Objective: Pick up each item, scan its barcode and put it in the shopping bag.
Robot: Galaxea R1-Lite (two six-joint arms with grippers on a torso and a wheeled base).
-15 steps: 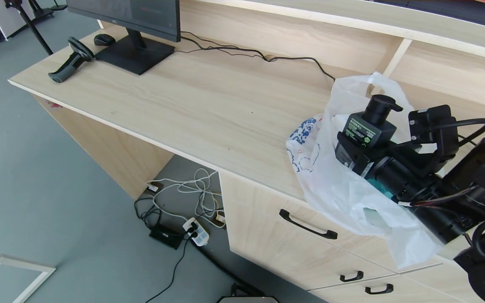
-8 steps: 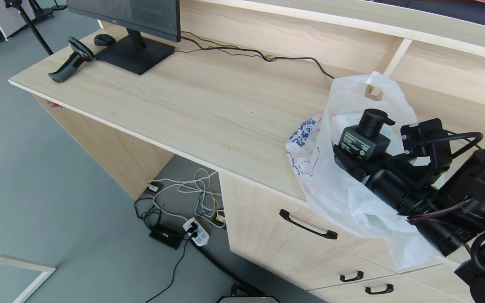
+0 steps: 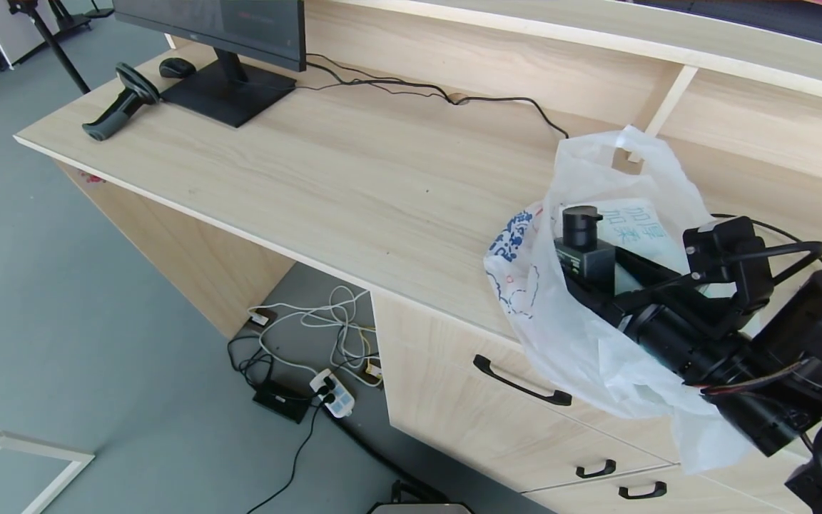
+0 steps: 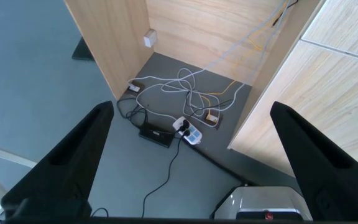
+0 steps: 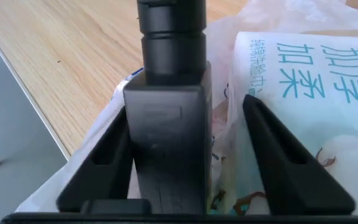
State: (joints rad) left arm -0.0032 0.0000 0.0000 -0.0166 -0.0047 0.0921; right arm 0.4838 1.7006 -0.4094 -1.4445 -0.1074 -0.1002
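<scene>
That bottle (image 3: 581, 246) looks like a hard plastic thing, mostly black, square in the body with a round pump cap on top. I'd guess there's liquid in it, so it's fairly weighty for what it is and heavier low down. The flat sides look smooth and could slide under a light squeeze, though they shouldn't dent. The body is the place to take it, across two opposite faces below the shoulder. The pump is the wrong spot, as it would likely twist or press in.

It stands upright inside the mouth of the shopping bag (image 3: 582, 357), a thin, floppy white sack slumped at the edge of the counter (image 3: 354, 178). A pale packet (image 3: 632, 228) sits just behind it in the bag.

The right gripper (image 5: 185, 106) sits around the bottle's body. One finger (image 5: 98, 162) lies against a side, while a strip of bag shows between the bottle and the other finger, so to my eye the hold is slack, not clamped. The left gripper (image 4: 185, 162) hangs spread wide with nothing in it, above a tangle of cables (image 4: 188, 102) on the floor
</scene>
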